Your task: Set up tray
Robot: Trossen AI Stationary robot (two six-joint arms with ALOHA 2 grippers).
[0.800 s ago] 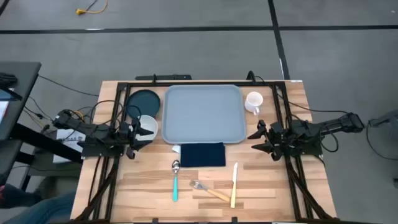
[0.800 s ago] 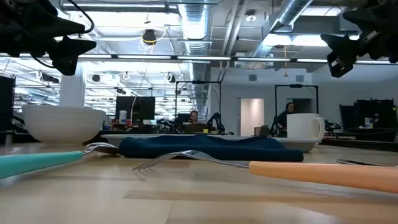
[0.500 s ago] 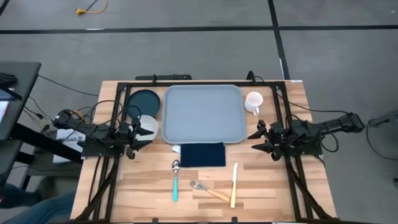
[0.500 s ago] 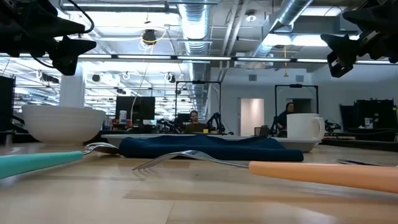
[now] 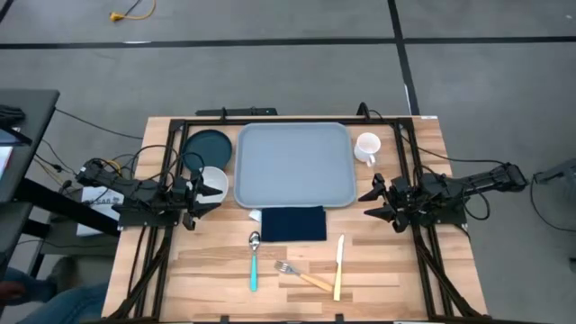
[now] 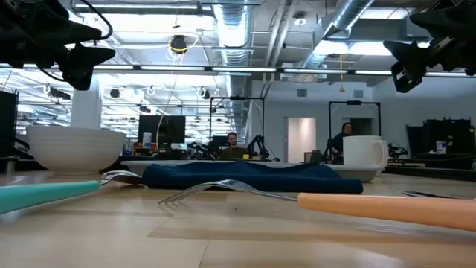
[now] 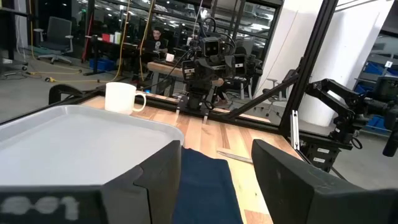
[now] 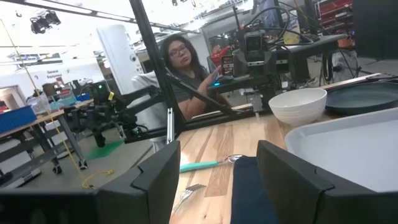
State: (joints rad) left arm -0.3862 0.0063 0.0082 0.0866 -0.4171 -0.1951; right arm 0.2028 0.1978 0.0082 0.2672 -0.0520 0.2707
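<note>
The light grey-blue tray (image 5: 293, 165) lies flat at the table's far middle, with nothing on it; it also shows in the left wrist view (image 7: 68, 140) and the right wrist view (image 8: 354, 149). My left gripper (image 5: 213, 191) hovers open at the tray's left, above the white bowl (image 5: 212, 180). My right gripper (image 5: 372, 202) hovers open at the tray's right, near the white mug (image 5: 366, 147). Neither has anything between its fingers. A dark teal plate (image 5: 208, 146) lies left of the tray. A navy napkin (image 5: 292, 223) lies just in front of it.
On the near half of the table lie a teal-handled spoon (image 5: 254, 261), a fork (image 5: 301, 274) and a yellow-handled knife (image 5: 338, 266). A black frame (image 5: 409, 162) runs along the table's sides. A person (image 8: 177, 68) sits beyond the table's left side.
</note>
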